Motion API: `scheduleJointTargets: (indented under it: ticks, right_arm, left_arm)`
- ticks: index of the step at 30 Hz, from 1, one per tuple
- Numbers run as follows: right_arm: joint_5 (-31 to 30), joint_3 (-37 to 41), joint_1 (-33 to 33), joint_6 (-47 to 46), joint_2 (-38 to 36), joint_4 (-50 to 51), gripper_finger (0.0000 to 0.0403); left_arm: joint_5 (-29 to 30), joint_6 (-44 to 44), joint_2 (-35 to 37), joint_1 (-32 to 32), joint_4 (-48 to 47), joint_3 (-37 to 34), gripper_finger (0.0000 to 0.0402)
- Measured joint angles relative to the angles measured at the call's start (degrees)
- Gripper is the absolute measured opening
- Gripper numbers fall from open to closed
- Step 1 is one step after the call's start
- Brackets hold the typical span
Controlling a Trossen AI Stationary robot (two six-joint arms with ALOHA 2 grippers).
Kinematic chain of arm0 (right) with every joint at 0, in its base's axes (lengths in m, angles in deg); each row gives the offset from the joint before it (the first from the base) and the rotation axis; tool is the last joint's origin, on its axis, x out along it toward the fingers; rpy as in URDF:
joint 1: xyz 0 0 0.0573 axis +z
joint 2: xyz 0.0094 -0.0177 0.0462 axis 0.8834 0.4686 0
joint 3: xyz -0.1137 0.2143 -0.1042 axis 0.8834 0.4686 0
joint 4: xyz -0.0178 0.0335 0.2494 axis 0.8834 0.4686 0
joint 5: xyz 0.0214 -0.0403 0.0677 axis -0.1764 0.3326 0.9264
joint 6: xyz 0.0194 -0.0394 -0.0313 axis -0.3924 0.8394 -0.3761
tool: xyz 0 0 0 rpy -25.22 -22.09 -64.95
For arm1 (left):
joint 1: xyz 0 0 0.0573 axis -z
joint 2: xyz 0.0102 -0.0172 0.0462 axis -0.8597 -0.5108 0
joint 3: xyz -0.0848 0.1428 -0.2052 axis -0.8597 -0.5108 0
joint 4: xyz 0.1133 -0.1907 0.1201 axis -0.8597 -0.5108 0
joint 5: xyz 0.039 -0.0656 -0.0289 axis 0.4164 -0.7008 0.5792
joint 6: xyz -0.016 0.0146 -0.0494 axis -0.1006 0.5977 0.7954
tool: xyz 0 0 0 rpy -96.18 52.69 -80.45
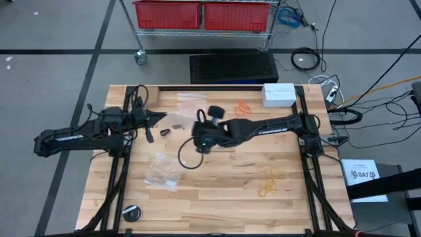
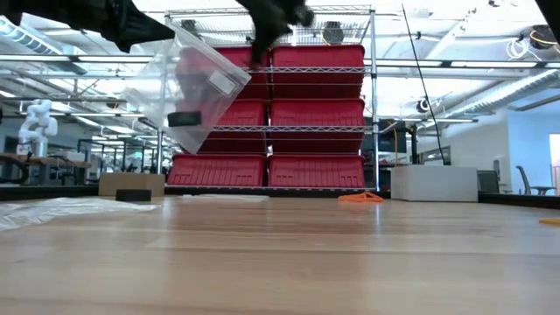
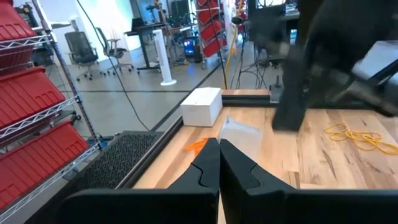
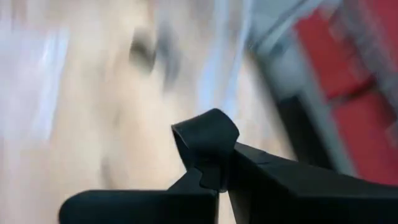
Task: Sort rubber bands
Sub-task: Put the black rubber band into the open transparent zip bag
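My left gripper (image 1: 160, 119) (image 3: 219, 149) is level above the table's left half, shut on a clear plastic bag (image 2: 188, 83). Black rubber bands (image 2: 184, 118) lie in the bag's lower part. My right gripper (image 1: 197, 133) (image 4: 217, 168) slants down by the bag's other upper edge (image 2: 249, 66), shut with a black rubber band (image 4: 205, 134) curling at its tips. Orange rubber bands (image 1: 243, 106) (image 3: 196, 145) lie on the table near the far edge. Pale yellow bands (image 1: 268, 184) (image 3: 360, 137) lie at the near right. My left gripper pinches the clear bag by its upper corner (image 2: 166, 35) between its two shut fingers, coming level from the table's left. The bag hangs tilted below the fingers, clear of the table. My right gripper pinches a black rubber band (image 4: 205, 134) at its fingertips; blur hides the rest.
More clear bags (image 1: 161, 170) lie flat on the near left of the table. A white box (image 1: 279, 93) stands at the far right corner. A small black round thing (image 1: 131, 212) sits at the near left edge. A black cable loop (image 1: 189, 157) hangs under my right arm.
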Motion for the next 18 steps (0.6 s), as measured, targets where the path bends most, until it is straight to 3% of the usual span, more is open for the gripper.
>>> scheduleJointTargets:
  ticks: [4, 10, 18]
  right_arm:
    - [8.24, 5.96, -0.06, -4.11, 1.05, 4.29, 0.0000]
    - [19.24, 20.81, -0.81, -4.44, 0.96, -10.52, 0.0000]
    - [20.25, 32.19, -3.01, -4.31, 0.94, -24.90, 0.0007]
  left_arm:
    - [-0.03, 0.02, 0.00, 0.00, 0.41, 0.00, 0.0000]
    - [-0.32, 0.56, -0.14, 0.00, 0.51, 0.00, 0.0000]
    - [-0.32, 0.57, -0.62, 0.00, 0.52, 0.00, 0.0000]
